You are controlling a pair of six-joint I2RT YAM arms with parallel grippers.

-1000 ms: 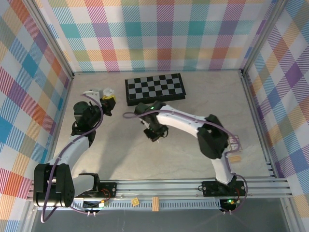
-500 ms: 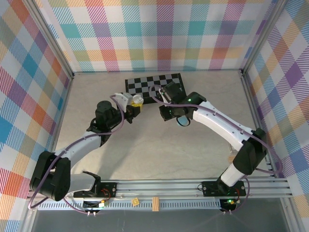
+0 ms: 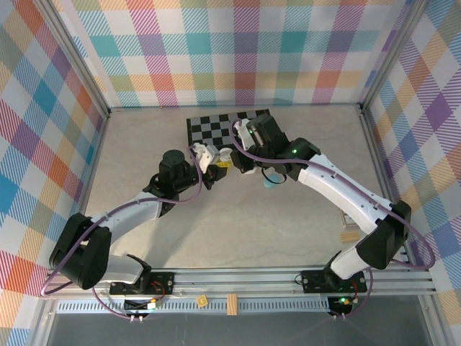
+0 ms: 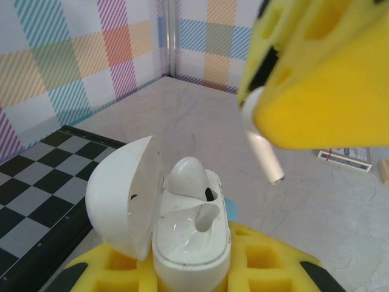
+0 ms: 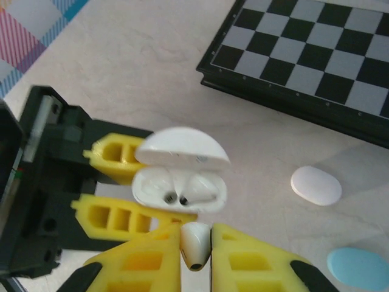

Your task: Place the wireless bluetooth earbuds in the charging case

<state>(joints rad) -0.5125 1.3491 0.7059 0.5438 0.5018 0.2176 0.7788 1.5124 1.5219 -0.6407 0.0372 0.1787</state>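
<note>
Beige tabletop [image 3: 216,238], left pincer [image 3: 218,160] grasping open charging case [image 5: 179,185], right pincer [image 5: 196,246] clenching white earbud [image 5: 195,238] near it

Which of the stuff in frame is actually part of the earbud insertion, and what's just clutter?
Job in hand:
charging case, open, held by left gripper
white earbud, pinched in right gripper
another earbud, seated in the case

Lying about:
chessboard
closed white case
light blue case
tan block

Left claw [image 3: 218,161] with open charging case [image 4: 188,243] swung rightward, right claw [image 5: 196,234] with earbud [image 5: 196,244] now meeting it
</note>
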